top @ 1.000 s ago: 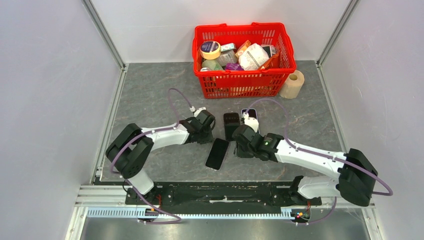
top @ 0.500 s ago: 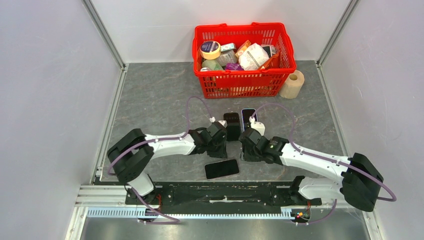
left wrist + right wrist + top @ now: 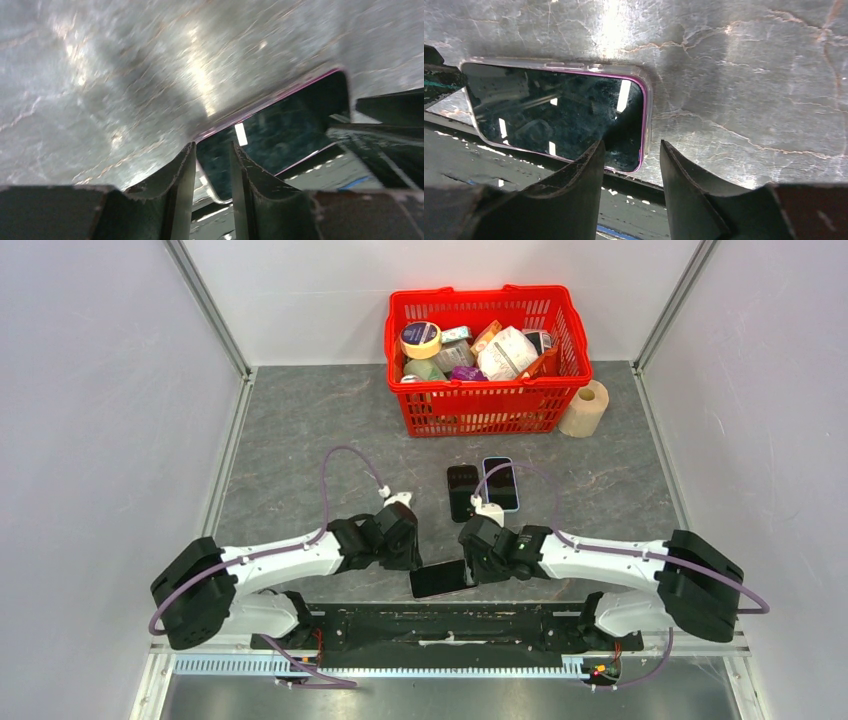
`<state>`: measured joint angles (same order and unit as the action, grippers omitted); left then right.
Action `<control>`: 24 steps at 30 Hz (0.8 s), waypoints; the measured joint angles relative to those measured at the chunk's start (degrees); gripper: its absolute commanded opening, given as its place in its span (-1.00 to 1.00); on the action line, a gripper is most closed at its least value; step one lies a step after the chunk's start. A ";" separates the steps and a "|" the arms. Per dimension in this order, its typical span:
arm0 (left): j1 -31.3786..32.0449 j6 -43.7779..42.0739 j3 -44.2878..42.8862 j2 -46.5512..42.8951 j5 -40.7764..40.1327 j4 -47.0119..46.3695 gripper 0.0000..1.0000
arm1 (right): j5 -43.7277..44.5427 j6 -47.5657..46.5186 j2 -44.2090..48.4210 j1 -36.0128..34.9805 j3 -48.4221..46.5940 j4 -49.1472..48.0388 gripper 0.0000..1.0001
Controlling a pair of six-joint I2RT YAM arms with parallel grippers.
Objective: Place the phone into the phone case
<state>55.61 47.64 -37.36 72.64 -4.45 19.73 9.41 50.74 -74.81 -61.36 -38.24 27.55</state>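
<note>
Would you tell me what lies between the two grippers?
The phone lies flat between the left gripper and right gripper, seen in the top view.

Phone point(image 3: 554, 117) lies flat on grey veined worktop point(image 3: 749, 75), dark glass up, purple edge inside a pale translucent rim. Right hand point(image 3: 631, 150) above one short end of the phone; its two dark fingers point(image 3: 579, 185) parted, nothing between them. Black rail point(image 3: 524, 165) just beside the phone's near long side.
</note>
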 measured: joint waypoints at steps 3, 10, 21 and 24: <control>0.26 1.18 3.87 -1.14 0.52 0.87 -0.20 | -0.44 0.02 -1.46 -0.74 -0.04 -0.81 0.06; 0.94 3.54 8.24 -3.56 3.06 -0.35 -0.18 | -0.55 0.04 -2.91 -1.53 -0.26 -2.54 0.07; 1.09 4.22 7.78 -0.63 6.10 -3.06 -0.20 | 1.68 1.27 -6.12 -3.63 -2.21 -1.07 -0.02; 1.09 4.22 6.84 0.33 6.08 -2.05 -0.21 | 2.95 2.08 -6.97 -4.35 -3.10 0.02 0.00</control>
<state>56.71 51.86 -30.52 72.97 1.63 17.67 12.36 52.82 -81.78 -65.71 -41.34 27.57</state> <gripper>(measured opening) 0.401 0.520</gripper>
